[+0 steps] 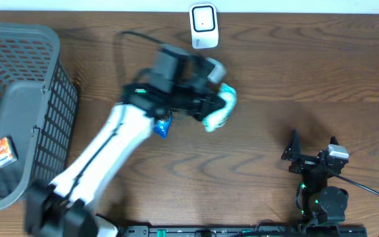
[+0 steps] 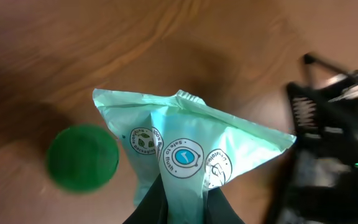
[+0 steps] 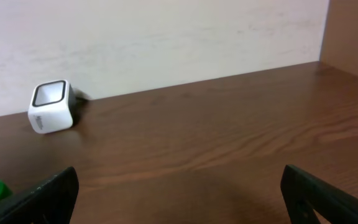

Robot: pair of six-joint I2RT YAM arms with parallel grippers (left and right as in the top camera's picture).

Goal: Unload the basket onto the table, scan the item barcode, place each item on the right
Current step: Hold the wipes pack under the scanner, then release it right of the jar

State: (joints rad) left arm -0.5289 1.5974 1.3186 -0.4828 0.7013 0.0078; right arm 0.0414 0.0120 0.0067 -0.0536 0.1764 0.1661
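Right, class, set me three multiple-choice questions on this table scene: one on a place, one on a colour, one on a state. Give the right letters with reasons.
1. Where does the white scanner stand?
A) at the far edge of the table
B) at the near edge
C) in the right hand

2. What colour is the packet in the left hand?
A) red
B) mint green
C) black

3. How is the right hand?
A) shut on the packet
B) shut on the scanner
C) open and empty

Answers:
1 A: the overhead view shows it at the table's top edge.
2 B: the left wrist view shows the pale green packet between the fingers.
3 C: its fingers stand wide apart with nothing between them.
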